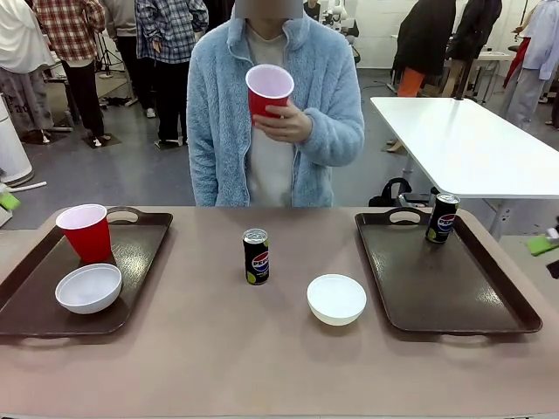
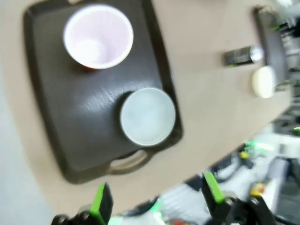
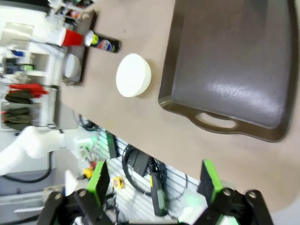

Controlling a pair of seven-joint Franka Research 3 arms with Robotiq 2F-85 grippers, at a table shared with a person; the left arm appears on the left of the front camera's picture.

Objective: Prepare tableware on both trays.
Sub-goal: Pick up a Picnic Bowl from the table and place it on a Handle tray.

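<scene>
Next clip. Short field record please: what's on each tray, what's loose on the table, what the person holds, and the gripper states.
left tray: red cup and white bowl on it
right tray: soda can at its far corner
table, between trays: second soda can upright, second white bowl
person: hand holds second red cup at chest
left gripper: open, empty
right gripper: open, empty

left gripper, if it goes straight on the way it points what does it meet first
Likely the handle end of the left tray, or the white bowl just past it; depth is unclear.
</scene>
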